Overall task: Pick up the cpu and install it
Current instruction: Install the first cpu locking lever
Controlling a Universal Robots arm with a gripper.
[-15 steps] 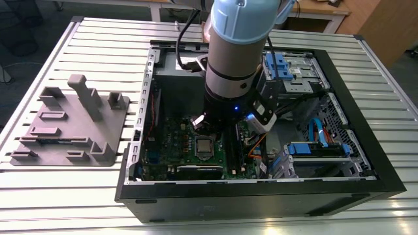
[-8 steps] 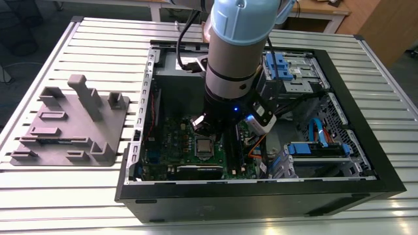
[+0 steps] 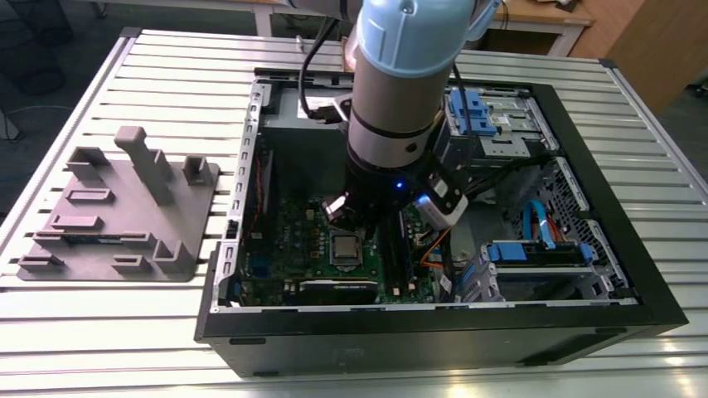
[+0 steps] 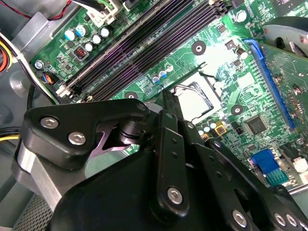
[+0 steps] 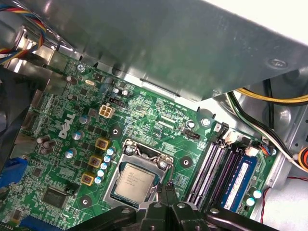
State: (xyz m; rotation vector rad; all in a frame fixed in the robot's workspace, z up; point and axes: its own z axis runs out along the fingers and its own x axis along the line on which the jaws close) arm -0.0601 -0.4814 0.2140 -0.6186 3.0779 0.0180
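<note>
The cpu [image 5: 134, 180] is a small square chip with a silver-grey top. It lies flat in the metal socket frame [image 5: 144, 148] on the green motherboard [image 5: 159, 113], inside the open computer case [image 3: 619, 207]. The exterior view has the cpu [image 3: 346, 247] just below the arm's wrist [image 3: 393, 178]. My gripper [image 5: 166, 188] hovers over the chip's edge on the memory-slot side, its thin fingertips together with nothing between them. In the second wrist view the gripper [image 4: 166, 98] points at the glare-lit cpu [image 4: 196, 102].
A grey plastic fixture [image 3: 116, 211] with upright posts lies on the slatted table at the exterior view's left. Memory slots [image 5: 211, 163] run beside the socket. Blue drive brackets [image 3: 487, 112], cables [image 5: 269, 113] and the case walls crowd the arm.
</note>
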